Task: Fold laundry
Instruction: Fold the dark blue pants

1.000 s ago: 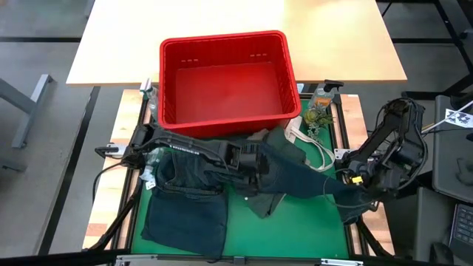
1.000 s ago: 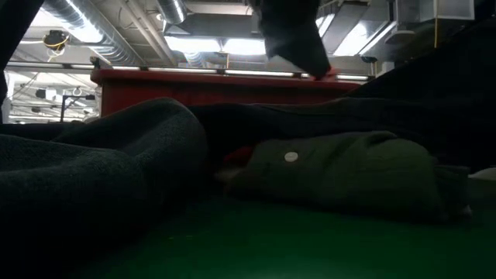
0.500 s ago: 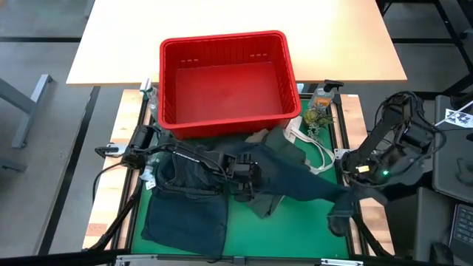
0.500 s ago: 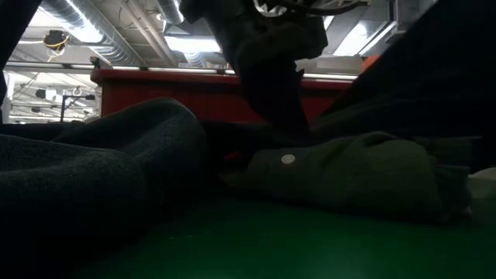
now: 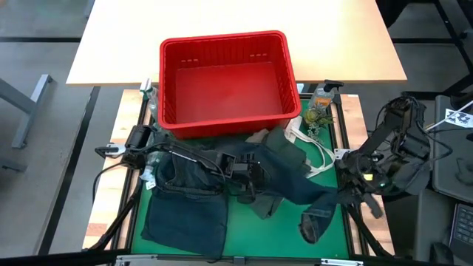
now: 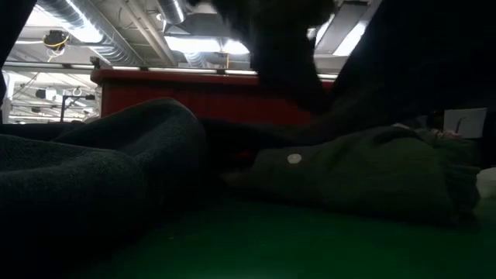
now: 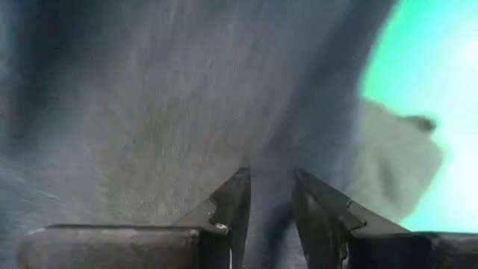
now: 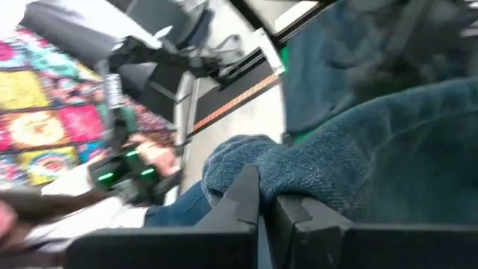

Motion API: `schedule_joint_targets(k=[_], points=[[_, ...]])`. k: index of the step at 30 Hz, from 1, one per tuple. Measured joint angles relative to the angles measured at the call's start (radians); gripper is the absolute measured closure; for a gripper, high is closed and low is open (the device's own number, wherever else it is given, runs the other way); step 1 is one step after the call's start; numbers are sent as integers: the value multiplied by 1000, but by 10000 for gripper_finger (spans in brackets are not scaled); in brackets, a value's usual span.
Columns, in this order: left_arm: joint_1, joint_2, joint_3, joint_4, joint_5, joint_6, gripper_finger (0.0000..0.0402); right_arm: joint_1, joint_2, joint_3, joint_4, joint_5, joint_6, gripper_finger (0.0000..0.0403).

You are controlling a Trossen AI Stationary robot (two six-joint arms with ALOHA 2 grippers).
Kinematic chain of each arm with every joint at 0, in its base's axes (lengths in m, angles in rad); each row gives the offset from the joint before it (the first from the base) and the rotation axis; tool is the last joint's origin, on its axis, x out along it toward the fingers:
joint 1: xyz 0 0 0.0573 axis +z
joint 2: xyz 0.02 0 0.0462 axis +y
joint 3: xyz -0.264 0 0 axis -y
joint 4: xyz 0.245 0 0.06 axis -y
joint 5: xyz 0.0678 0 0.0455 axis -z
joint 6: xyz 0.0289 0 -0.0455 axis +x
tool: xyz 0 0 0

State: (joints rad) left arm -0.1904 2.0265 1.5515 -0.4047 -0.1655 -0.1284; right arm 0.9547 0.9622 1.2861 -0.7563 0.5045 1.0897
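Mid-fold: one pair of dark jeans (image 5: 222, 185) sprawls across the green counter (image 5: 244, 229), below one red basket (image 5: 225, 74). Right hand (image 5: 347, 193) pinches a leg end at the counter's right edge; left hand (image 5: 247, 174) sits narrow, pressed into denim mid-garment. Next, prob. carry that leg over w/o bunching. One olive shirt (image 6: 364, 174) beneath.
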Motion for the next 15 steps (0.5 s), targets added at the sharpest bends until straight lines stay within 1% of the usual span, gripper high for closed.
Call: schedule_joint_targets(k=[5,7,10,15], points=[[-40,-14,118,-115,2,-20,308,-99,40,0,-8,1,-3,400],[-60,-14,159,-123,4,-53,308,-149,59,0,-7,-4,-27,400],[-91,-14,204,-117,27,-72,308,-230,87,0,-7,-53,-72,400],[-130,-14,245,-118,29,-79,307,-335,120,0,4,-116,-104,400]])
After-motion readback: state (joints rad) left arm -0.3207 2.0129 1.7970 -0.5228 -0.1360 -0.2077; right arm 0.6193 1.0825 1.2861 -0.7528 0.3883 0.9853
